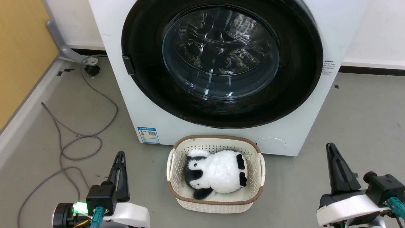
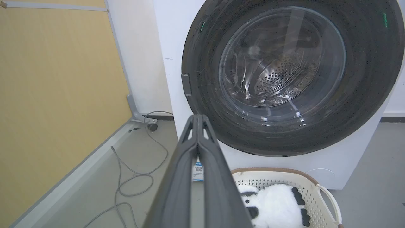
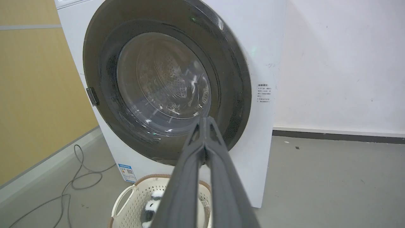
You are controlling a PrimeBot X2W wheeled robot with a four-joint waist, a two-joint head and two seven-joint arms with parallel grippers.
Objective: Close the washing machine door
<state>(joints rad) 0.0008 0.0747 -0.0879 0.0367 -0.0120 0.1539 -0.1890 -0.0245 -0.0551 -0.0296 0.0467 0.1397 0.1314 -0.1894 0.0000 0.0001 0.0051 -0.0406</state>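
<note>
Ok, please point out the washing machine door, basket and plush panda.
washing machine door (image 1: pixel 221 53), head view, on its glass window.
basket (image 1: pixel 216 137), head view, on its far rim.
plush panda (image 1: pixel 223 172), head view, on its white body.

Head looks down, wrists seemingly level, all facing the door (image 1: pixel 221 63)

Blue QR-code sticker (image 1: pixel 148 135) low on washing machine (image 1: pixel 148 117), small print block (image 1: pixel 329 68) at right, both unreadable
</note>
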